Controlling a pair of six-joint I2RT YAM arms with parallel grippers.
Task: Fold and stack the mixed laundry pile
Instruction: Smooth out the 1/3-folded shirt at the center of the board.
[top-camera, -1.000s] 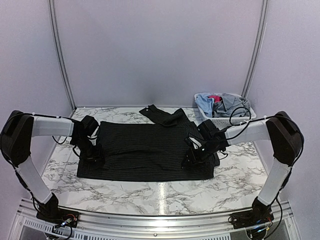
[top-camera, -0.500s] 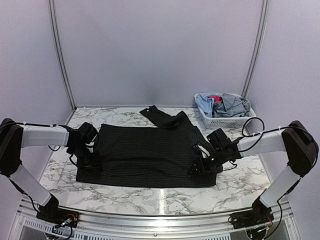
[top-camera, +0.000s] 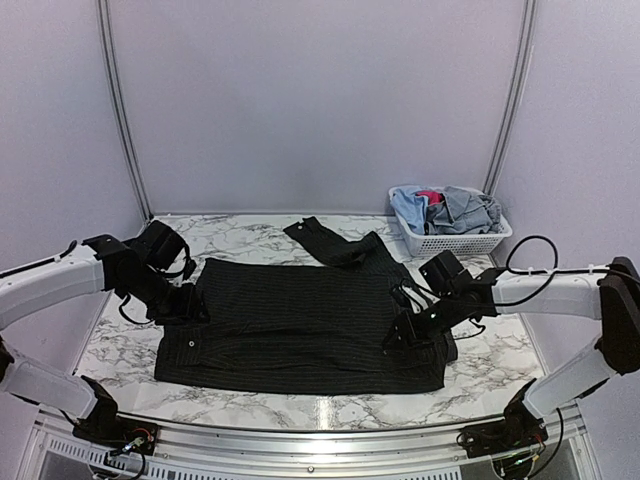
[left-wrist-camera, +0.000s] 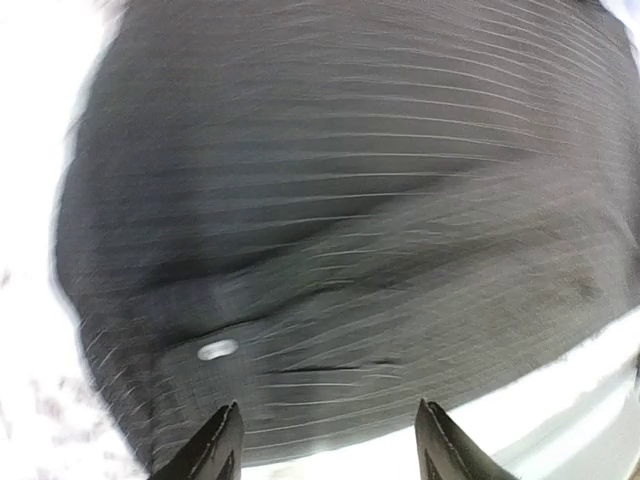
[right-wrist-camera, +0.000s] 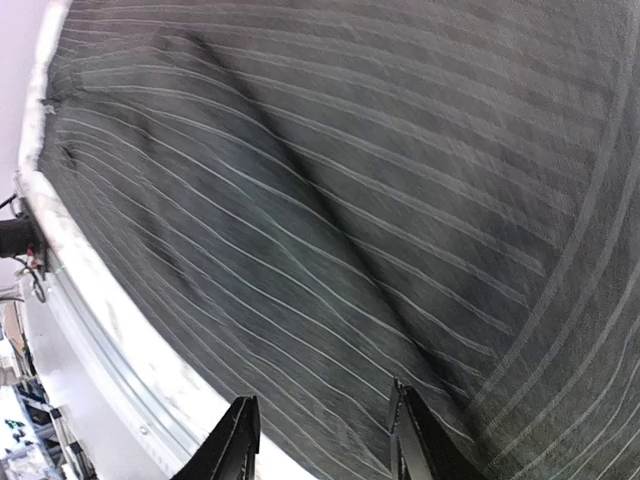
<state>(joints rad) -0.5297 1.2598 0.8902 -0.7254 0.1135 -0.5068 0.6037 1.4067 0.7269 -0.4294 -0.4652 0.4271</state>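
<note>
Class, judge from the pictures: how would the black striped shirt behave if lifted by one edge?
Likely floppy: the shirt lies flat on the table with soft creases, so it would probably drape and sag. Probably light, being thin cloth. It may slide and bunch when pushed, since the table looks smooth.

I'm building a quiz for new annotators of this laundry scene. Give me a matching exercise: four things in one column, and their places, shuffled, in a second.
Things:
1. black pinstriped shirt
2. white basket
3. pink-red garment
4. left gripper

Places:
A. far right corner of the table
B. spread out across the middle of the table
C. inside the basket
D. at the shirt's left edge, fingers apart

Pairs: 1-B, 2-A, 3-C, 4-D
</note>
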